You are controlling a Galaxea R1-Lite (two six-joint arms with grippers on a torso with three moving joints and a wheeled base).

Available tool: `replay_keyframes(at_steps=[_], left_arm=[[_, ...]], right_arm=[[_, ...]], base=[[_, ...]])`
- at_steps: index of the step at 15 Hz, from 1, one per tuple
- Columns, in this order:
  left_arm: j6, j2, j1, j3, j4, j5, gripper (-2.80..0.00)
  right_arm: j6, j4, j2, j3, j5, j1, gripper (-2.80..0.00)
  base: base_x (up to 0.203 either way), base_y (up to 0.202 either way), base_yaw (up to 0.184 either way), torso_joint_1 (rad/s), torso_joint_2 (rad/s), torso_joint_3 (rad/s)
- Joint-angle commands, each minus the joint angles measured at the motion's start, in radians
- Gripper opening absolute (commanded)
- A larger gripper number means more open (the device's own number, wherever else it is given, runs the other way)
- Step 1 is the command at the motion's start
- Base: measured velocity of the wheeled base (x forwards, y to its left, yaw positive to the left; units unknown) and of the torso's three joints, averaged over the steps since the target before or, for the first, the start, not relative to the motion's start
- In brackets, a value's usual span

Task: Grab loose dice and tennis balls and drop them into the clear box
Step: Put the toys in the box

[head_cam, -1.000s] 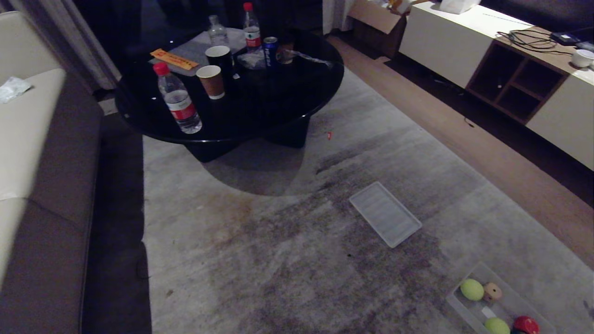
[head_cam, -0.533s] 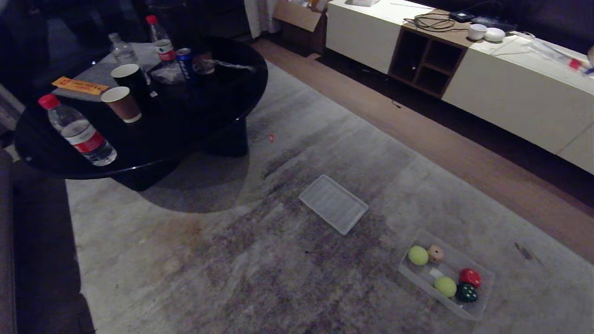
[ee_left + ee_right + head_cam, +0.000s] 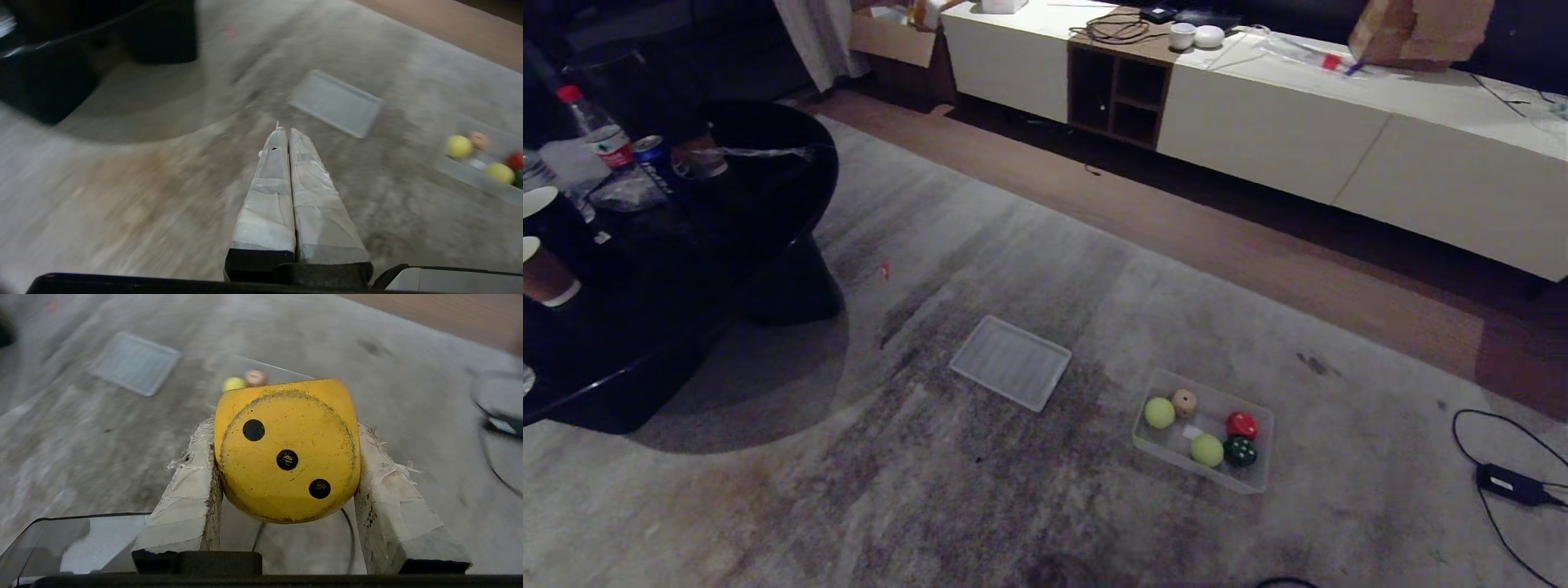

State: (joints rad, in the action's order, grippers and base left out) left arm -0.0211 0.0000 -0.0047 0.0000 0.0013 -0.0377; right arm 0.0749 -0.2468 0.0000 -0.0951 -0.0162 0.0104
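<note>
Dice: one yellow die (image 3: 287,451) clamped in right pincer (image 3: 286,473); left pincer (image 3: 284,132) closed, empty.

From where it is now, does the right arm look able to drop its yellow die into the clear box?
Probably not yet. The right pincer grips the yellow die, but the clear box lies ahead on the rug, not underneath.

Over on the left tool (image 3: 289,130) we're seeing two long tapered fingers (image 3: 267,196) wrapped in pale, greyish-white tape, seated in a black base, with a tiny dark nick near one tip. And the right tool (image 3: 286,428) shows the same off-white wrap on blockier fingers (image 3: 190,490), frayed and fuzzy at the edges, speckled with dark scuffs, again above a black mount.
</note>
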Motion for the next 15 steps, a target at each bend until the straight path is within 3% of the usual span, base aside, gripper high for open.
replay_keyframes(at_steps=[1, 6, 15], left_arm=[[-0.002, 0.002, 0.000, 0.002, 0.000, -0.001, -2.80], [-0.011, 0.002, 0.000, 0.002, 0.000, -0.002, -2.80], [-0.011, 0.002, 0.000, 0.002, 0.000, -0.002, -2.80]], right_arm=[[0.000, -0.002, 0.002, 0.000, 0.000, 0.000, -2.80], [0.000, -0.002, 0.002, 0.000, -0.001, 0.000, -2.80], [0.000, -0.002, 0.002, 0.000, -0.001, 0.000, -2.80]], base=[[0.004, 0.007, -0.118, 0.001, 0.00, 0.004], [0.000, 0.001, -0.012, 0.001, 0.00, -0.016], [0.000, 0.000, 0.000, 0.003, 0.00, -0.191]])
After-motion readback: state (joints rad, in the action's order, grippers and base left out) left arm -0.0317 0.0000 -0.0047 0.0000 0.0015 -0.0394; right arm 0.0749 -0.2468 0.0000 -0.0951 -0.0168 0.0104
